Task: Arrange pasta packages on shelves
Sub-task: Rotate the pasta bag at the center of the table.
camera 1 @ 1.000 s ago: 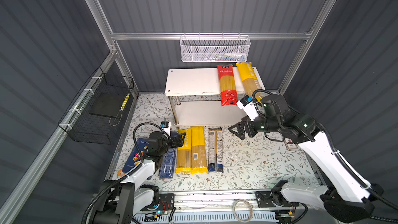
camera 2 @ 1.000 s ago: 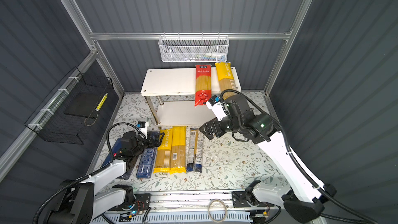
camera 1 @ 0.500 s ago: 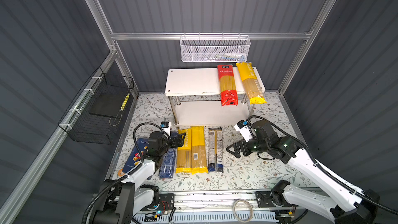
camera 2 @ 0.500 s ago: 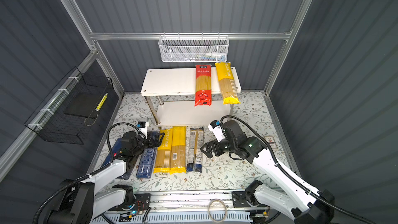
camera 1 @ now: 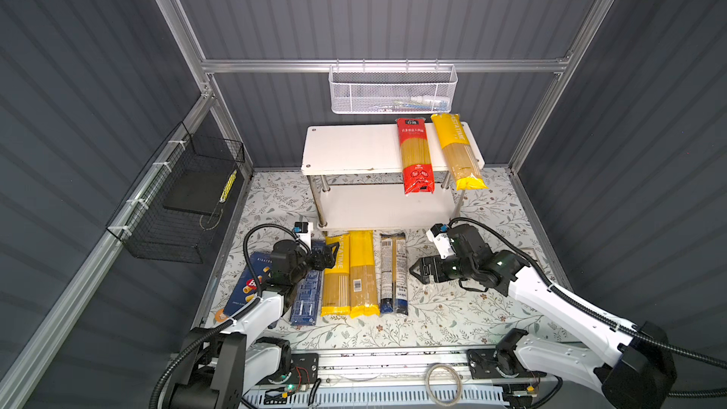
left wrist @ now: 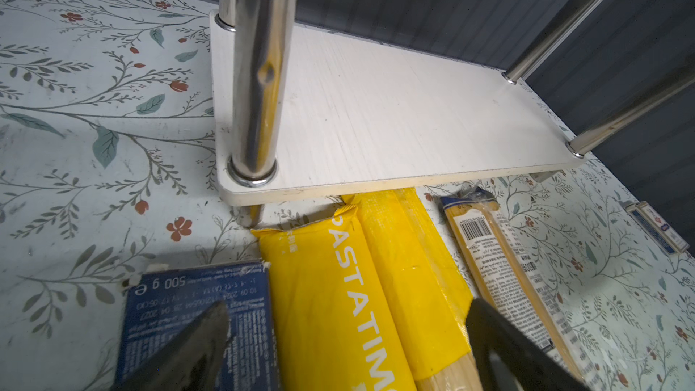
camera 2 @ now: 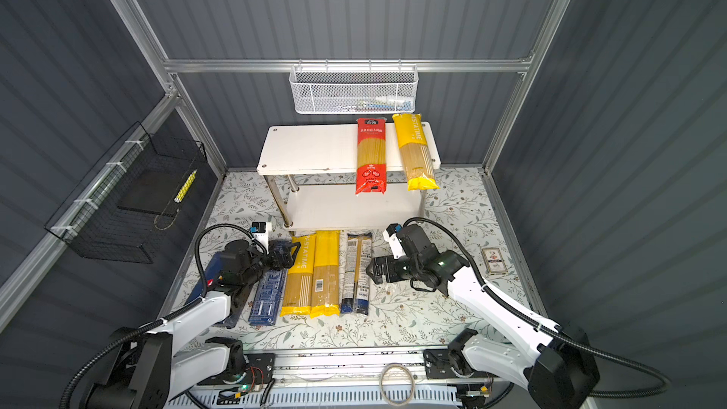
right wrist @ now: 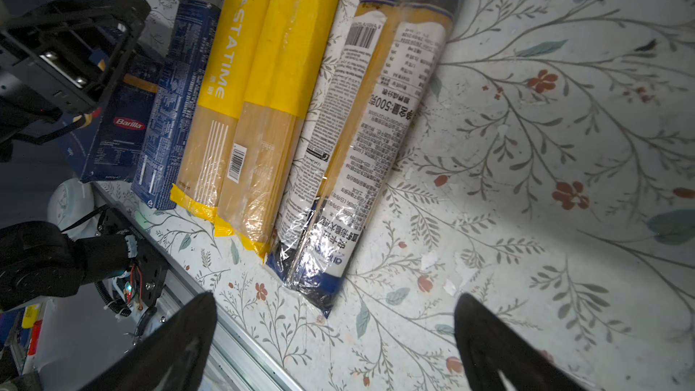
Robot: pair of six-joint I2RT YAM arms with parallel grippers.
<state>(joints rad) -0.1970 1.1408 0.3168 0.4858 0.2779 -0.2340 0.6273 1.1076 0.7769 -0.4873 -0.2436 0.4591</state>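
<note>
On the top board of the shelves [camera 1: 354, 149] lie a red pasta bag [camera 1: 415, 155] and a yellow one [camera 1: 458, 151], both overhanging the front edge. The lower board [left wrist: 376, 114] is bare. On the floor mat in front lie a wide Barilla box [camera 1: 251, 285], a narrow blue box [camera 1: 309, 293], two yellow bags [camera 1: 336, 273] [camera 1: 364, 273] and a grey-and-dark-blue bag [camera 1: 393, 273]. My left gripper [left wrist: 348, 323] is open, low over the far ends of the narrow box and first yellow bag. My right gripper [right wrist: 334, 314] is open and empty, just right of the grey-and-dark-blue bag [right wrist: 368, 137].
A white mesh basket [camera 1: 393, 90] hangs on the back wall above the shelves. A black wire basket [camera 1: 181, 198] hangs on the left wall. A small card [camera 2: 493, 260] lies on the mat at the right. A metal rail [camera 1: 393, 356] runs along the front edge.
My right arm has come down from the front of the top shelf to the mat beside the grey-and-dark-blue bag, still open. The left arm has not moved.
</note>
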